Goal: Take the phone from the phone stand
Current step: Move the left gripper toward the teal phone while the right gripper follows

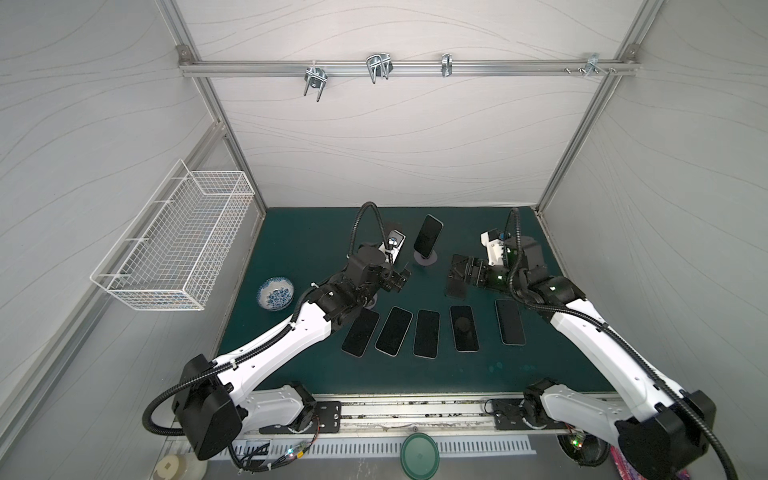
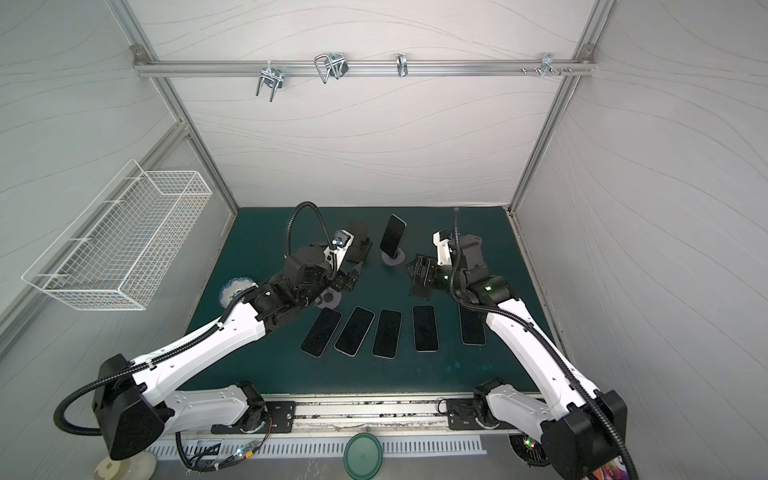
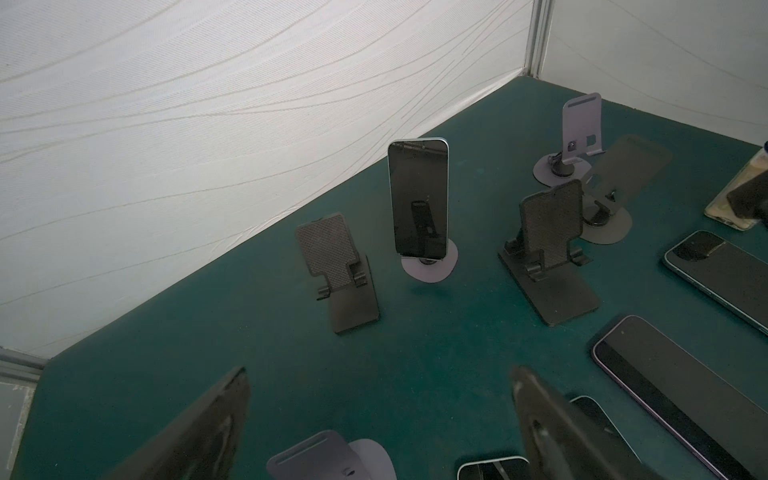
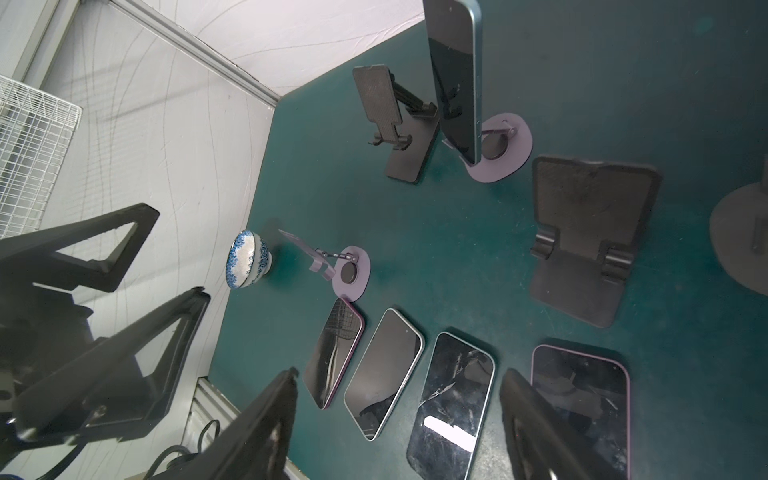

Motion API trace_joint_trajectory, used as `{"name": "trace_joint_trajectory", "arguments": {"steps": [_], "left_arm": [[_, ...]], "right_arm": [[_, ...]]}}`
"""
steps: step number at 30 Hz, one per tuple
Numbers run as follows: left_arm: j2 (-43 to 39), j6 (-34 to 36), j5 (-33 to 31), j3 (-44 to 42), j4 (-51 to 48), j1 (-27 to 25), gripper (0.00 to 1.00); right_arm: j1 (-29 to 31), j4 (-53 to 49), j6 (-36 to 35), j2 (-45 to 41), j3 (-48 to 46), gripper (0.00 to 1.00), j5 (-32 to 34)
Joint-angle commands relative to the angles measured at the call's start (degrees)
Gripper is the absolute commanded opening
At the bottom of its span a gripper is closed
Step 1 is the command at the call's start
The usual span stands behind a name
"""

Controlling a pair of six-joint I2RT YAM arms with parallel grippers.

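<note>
Stiff, slick and likely fragile, the phone [image 1: 428, 234] leaned on its phone stand [image 1: 425, 261] at the mat's [image 1: 299, 249] twelve o'clock, best pinched across its long edges, as the left gripper [image 1: 402, 277] at its seven o'clock and the right gripper [image 1: 455, 270] at its four gaped empty.

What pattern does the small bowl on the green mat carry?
A blue floral pattern on white; the bowl shows best in the right wrist view.

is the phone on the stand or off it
On it: the phone stands upright, its bottom edge resting in the purple stand, above the stand's round base.
</note>
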Motion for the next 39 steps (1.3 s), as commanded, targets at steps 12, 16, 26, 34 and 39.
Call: {"name": "trace_joint_trajectory", "arguments": {"steps": [12, 16, 26, 34, 39], "left_arm": [[8.3, 0.5, 1.4, 7.9, 6.4, -0.2, 0.98], [10.2, 0.4, 1.7, 9.6, 5.6, -0.2, 0.98], [15.1, -2.5, 5.6, 14.5, 4.3, 1.1, 0.98], [18.9, -4.3, 12.7, 18.3, 2.3, 3.6, 0.98], [21.9, -5.9, 18.4, 21.4, 0.9, 5.7, 0.98]], "right_arm": [[-2.4, -0.8, -7.0, 1.8, 3.2, 0.77, -0.3], [-2.3, -0.3, -8.0, 1.9, 3.5, 0.76, 0.7], [-3.1, -0.1, -7.8, 2.2, 3.6, 0.76, 2.2], [-3.1, -0.7, -6.9, 3.5, 4.5, 0.75, 1.4], [-3.2, 0.0, -5.8, 4.3, 4.6, 0.76, 0.4]]}}
